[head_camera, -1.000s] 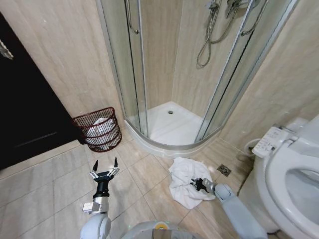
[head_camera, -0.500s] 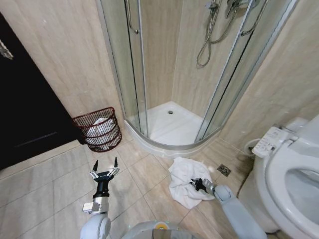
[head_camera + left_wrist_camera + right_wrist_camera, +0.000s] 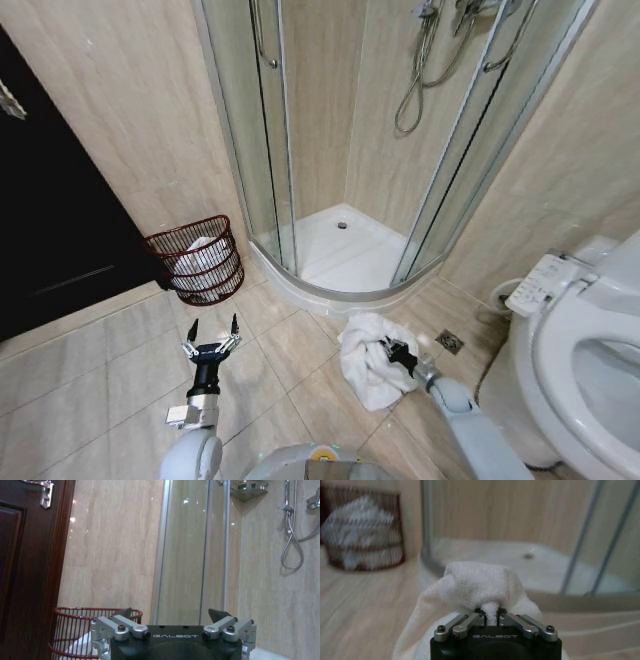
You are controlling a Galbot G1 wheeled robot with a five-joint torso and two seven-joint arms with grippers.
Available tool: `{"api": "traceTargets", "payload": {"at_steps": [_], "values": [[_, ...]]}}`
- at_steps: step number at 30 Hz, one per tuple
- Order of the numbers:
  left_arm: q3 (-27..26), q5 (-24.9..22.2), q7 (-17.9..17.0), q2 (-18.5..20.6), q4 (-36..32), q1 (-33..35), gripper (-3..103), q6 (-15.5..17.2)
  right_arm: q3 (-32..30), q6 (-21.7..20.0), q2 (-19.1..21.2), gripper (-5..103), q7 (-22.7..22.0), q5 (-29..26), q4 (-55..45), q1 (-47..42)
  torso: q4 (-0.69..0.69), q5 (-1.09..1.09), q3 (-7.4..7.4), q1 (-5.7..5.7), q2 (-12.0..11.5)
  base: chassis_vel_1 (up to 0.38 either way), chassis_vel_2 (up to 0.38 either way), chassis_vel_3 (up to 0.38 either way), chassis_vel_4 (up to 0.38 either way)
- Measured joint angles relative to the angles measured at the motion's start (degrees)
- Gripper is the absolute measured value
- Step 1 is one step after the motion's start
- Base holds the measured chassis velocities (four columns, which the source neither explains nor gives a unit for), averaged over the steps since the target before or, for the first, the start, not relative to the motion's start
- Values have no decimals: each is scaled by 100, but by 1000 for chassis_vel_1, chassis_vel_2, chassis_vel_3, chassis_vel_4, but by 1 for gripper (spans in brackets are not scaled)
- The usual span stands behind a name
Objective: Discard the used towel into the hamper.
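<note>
The right gripper [image 3: 397, 353] is clamped on a fold of the white towel [image 3: 368, 362], with both fingers pinching the cloth between them, as the right wrist view confirms [image 3: 490, 615]. The towel hangs bunched from the gripper and its lower part rests on the beige floor tiles [image 3: 90, 390], just in front of the curved shower tray [image 3: 345, 255] and near the floor drain [image 3: 450, 342]. The left gripper [image 3: 211, 340] is held over the floor to the robot's left, its fingers spread wide with nothing between them; in the left wrist view it points toward the hamper [image 3: 75, 633]. The hamper [image 3: 196, 259] stands against the wall between the dark door [image 3: 50, 220] and the glass shower enclosure [image 3: 265, 130], well apart from the towel, and already contains white cloth [image 3: 203, 256]. A toilet [image 3: 590, 350] stands at the right.
</note>
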State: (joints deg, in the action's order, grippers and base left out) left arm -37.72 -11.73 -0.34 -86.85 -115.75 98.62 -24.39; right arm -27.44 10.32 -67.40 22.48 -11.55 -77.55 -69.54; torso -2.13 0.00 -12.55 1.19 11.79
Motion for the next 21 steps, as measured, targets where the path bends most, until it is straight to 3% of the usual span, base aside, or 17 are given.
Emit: {"api": "traceTargets", "payload": {"at_steps": [8, 14, 21], "values": [[56, 171, -3, -120, -59, 18, 100, 75, -482, 78, -29, 11, -469, -505, -1292, -630, 1, 1, 0, 0, 0, 0, 0, 0, 0], [100, 271, -2, -165, -65, 9, 100, 103, -811, 122, -138, 11, -684, -498, -2068, -864, 0, 1, 0, 0, 0, 0, 0, 0, 0], [91, 353, -23, -221, -37, 27, 100, 85, -1132, -309, -151, 11, -1017, -538, -3301, -1236, 1, -1, 0, 0, 0, 0, 0, 0, 0]]}}
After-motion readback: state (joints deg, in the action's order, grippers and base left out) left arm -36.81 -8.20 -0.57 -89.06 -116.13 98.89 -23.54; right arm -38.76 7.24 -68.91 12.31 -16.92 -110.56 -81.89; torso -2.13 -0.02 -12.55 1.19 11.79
